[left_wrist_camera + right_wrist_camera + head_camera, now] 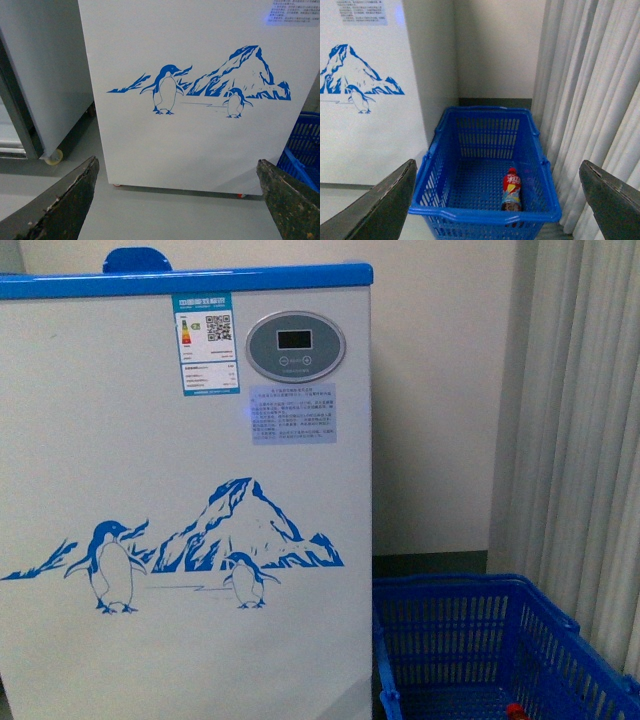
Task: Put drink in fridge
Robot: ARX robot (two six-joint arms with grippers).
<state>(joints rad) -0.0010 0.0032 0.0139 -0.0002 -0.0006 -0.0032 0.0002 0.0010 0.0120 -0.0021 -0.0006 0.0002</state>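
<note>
"Left gripper [177,161] first: how do its fingers stand?"

"Wide apart, holding nothing, facing the fridge [190,150] low on its penguin picture. A grey cabinet [45,75] stands just left of it."

"And right of the fridge?"

"A blue basket [485,216] on the floor, just beside it. The drink [511,192] is inside, towards the robot's end; standing or lying, I cannot tell."

"Right gripper [497,162]?"

"Spread open too, empty, facing the basket. A pale curtain [590,100] hangs rightmost."
</note>
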